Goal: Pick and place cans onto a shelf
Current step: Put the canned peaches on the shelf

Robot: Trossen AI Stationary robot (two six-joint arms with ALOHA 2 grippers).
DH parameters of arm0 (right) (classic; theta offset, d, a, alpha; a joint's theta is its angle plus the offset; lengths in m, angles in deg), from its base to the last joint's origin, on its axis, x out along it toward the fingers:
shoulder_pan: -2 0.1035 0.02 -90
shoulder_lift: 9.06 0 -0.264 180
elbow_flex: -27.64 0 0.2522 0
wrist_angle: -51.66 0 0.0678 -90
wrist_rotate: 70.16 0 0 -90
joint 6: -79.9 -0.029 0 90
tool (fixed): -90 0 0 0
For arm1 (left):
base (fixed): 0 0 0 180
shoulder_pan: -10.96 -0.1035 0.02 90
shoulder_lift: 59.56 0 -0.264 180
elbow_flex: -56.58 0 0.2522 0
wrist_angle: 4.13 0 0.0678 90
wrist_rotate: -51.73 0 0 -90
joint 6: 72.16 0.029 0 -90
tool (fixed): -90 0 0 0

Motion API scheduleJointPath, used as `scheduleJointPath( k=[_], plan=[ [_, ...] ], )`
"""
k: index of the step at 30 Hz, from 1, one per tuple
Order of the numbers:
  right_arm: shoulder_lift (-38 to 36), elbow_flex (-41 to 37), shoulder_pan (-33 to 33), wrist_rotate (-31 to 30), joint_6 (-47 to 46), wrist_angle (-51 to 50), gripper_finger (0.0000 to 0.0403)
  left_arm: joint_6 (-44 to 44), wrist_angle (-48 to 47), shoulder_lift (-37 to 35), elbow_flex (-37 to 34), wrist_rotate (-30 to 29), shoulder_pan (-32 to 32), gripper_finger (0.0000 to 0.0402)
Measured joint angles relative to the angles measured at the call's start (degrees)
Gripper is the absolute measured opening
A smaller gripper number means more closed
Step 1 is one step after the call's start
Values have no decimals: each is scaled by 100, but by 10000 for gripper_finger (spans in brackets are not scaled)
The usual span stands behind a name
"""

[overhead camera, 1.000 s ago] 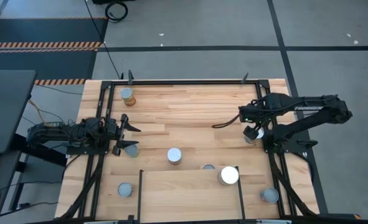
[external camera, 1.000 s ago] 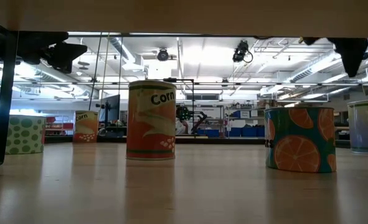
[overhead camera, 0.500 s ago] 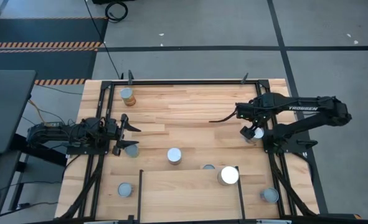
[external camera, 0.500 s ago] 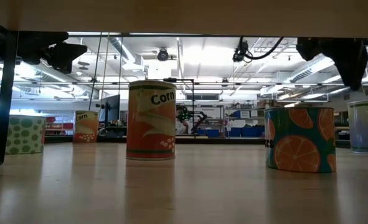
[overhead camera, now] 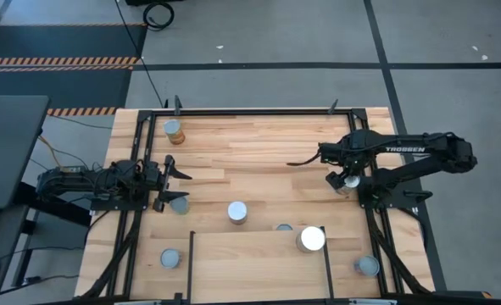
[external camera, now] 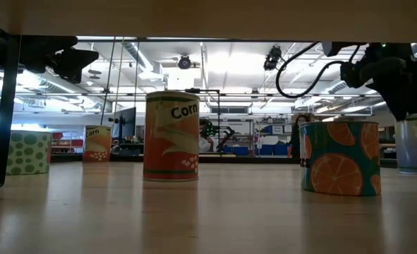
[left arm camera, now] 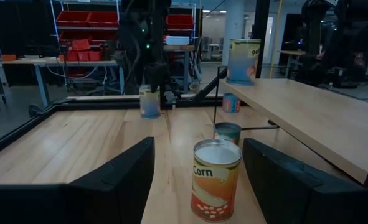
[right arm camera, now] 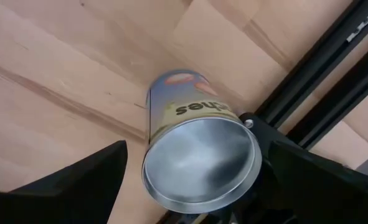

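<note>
**Can directly beneath my right gripper, standing upright**

My right gripper (overhead camera: pixel 342 180) hangs at the right edge of the table, and the small cylindrical tin with the round silver top and a pale printed label (right arm camera: pixel 199 152) stands straight below it, between my two spread dark fingers (right arm camera: pixel 78 180). The fingers are open and hold nothing. The tin's long axis runs vertically, so its lid faces my wrist camera; the way to it is down, not sideways. It sits just beside the black metal frame rail (right arm camera: pixel 324 62) on that side, and I judge the finger nearest the rail has little room to pass.

The shelf, a flat light-wood board with thin black rails (overhead camera: pixel 258 267), lies at the near middle of the table, to the left of this tin, already bearing a gleaming white-topped can (overhead camera: pixel 311 238).

My left gripper (overhead camera: pixel 173 180) waits over the left side, fingers open around nothing, well apart from this tin; the right arm is plainly the nearer one.
</note>
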Motion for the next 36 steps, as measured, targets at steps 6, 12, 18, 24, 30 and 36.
scheduleJointPath(
  k=[6, 12, 18, 24, 30, 36],
  plan=[
    [386, 2, -22, 221, 770, -16, 395, -2, -6, 0, 0, 0, 1, 249],
    [1031, 2, -22, 302, 1611, -11, 390, -2, -6, 0, 0, 0, 0, 249],
    [1464, 2, -22, 557, 1995, 284, 351, -1, -6, 0, 0, 2, 0, 249],
    [1695, 99, -10, 702, 2362, 159, 318, -2, -3, 0, 0, 0, 1, 249],
    [1700, 1021, 95, 486, 2385, -510, 319, 0, -1, 0, 0, 0, 1, 249],
    [1785, 2854, 342, 185, 1941, -1053, 319, -2, -1, 0, -1, 1, 0, 249]
  ],
)
